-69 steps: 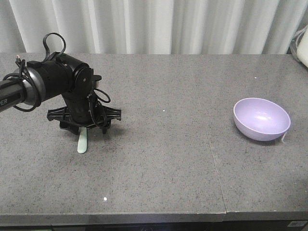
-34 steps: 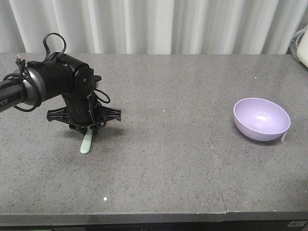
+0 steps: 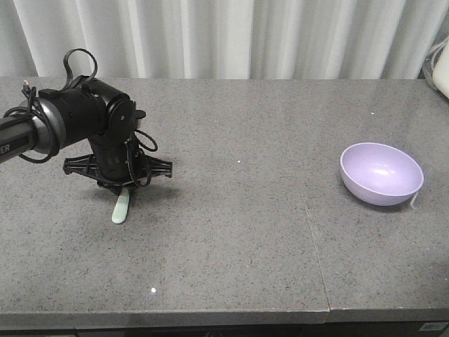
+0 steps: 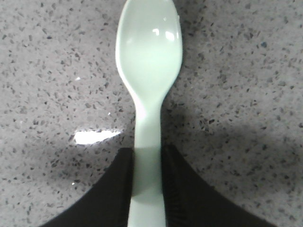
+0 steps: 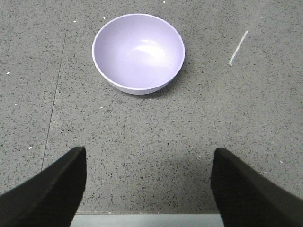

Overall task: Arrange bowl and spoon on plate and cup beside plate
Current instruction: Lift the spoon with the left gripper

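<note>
Spoon (image 4: pixel 149 61) handle is sitting clamped between the left fingers (image 4: pixel 112 194), head projecting beyond them; right fingers (image 5: pixel 47 189) are standing spread.

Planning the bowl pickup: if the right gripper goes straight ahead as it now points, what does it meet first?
Probably the bowl, nearly centred ahead of the open right gripper; only bare countertop lies between, though depth is unclear.
</note>
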### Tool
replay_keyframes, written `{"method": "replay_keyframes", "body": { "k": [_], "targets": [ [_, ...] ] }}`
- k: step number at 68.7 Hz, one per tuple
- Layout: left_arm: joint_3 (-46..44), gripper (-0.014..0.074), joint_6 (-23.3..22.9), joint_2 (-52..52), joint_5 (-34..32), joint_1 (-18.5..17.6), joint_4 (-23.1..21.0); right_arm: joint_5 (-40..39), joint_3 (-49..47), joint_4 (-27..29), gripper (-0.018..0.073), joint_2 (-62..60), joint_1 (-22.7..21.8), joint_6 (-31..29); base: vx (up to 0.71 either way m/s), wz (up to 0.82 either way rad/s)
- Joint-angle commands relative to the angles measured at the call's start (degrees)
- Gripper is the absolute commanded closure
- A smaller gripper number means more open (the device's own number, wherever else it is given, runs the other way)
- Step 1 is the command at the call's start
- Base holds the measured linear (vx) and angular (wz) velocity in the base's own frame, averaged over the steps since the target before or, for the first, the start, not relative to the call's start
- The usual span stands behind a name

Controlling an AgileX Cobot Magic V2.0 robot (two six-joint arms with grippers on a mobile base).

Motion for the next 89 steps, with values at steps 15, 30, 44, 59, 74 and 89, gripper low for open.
{"method": "replay_keyframes", "body": {
  "k": [15,30,44,59,74,89],
  "targets": [
    [-1.3,0.0604,1.7,-15.4,0.4,-0.2,1.1,-3.0,-1.7,-0.5,0.0017,-0.3,-0.4,-0.3,0.00,0.00],
    [-1.3,0.0603,2.6,-25.8,3.1,-0.2,3.1,-2.9,-1.7,-0.5,0.0017,-0.3,-0.4,-0.3,0.00,0.00],
    [-1.3,0.0603,2.6,-34.4,5.7,-0.2,4.8,-2.9,-1.7,-0.4,0.0017,-0.3,-0.4,-0.3,0.00,0.00],
    [-1.3,0.0603,2.6,-40.2,7.0,-0.2,7.3,-2.9,-1.7,-0.4,0.0017,-0.3,-0.4,-0.3,0.00,0.00],
    [-1.2,0.0603,2.6,-40.9,7.6,-0.2,8.1,-2.8,-1.7,1.0,0.0017,-0.3,-0.4,-0.1,0.00,0.00],
    [-1.2,0.0603,2.6,-40.9,7.5,-0.2,8.1,-5.6,-1.7,-0.3,0.0017,1.5,-0.4,3.2,0.00,0.00]
  ]
}}
